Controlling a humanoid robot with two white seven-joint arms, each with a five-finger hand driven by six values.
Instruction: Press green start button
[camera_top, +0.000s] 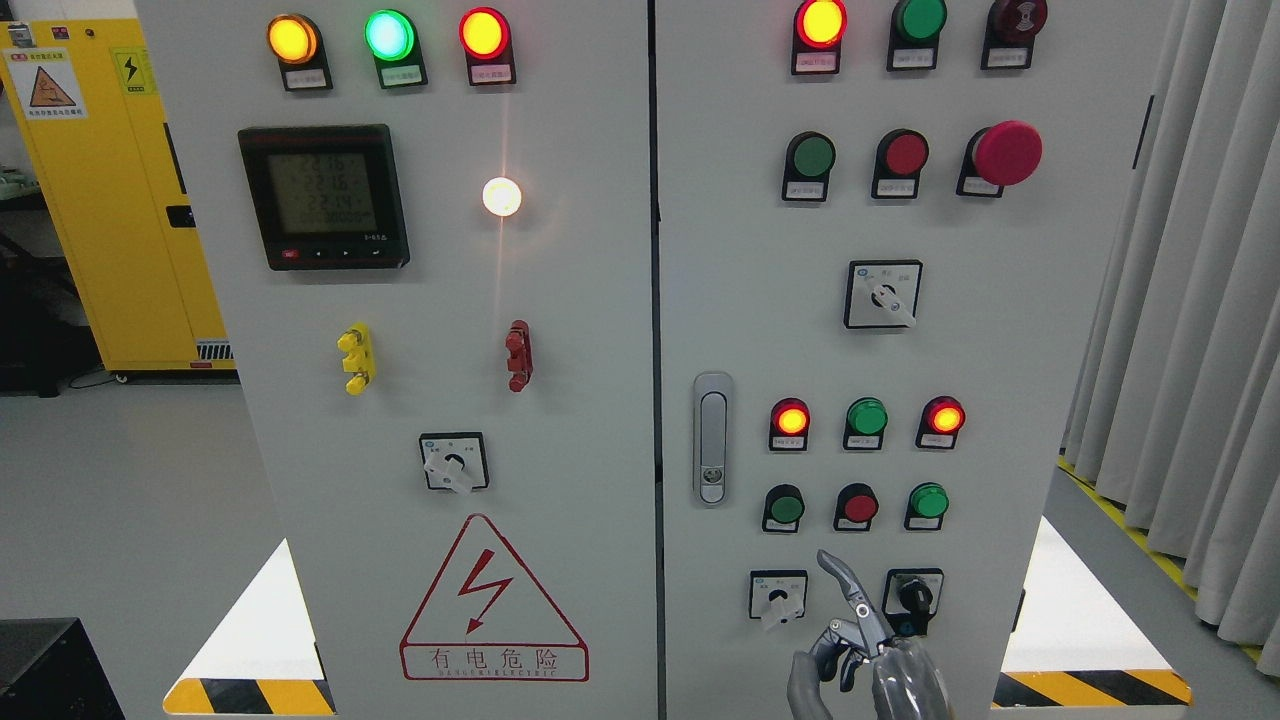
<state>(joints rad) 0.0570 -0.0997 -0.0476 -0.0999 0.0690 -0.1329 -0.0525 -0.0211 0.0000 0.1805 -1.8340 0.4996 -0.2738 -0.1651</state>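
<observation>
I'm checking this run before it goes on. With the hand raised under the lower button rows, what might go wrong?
1. The right hand, index finger extended, sits below a red button flanked by two green buttons; a slight drift may press the red one.
2. The hand is close to the black selector switch, which it might bump.

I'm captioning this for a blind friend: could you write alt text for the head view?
A grey robot hand rises from the bottom edge with one finger extended upward, below a row of three small buttons (green, red, green) on the right door of a grey electrical cabinet. Lit indicator lamps, a digital meter and a red lightning warning triangle mark the left door.
</observation>
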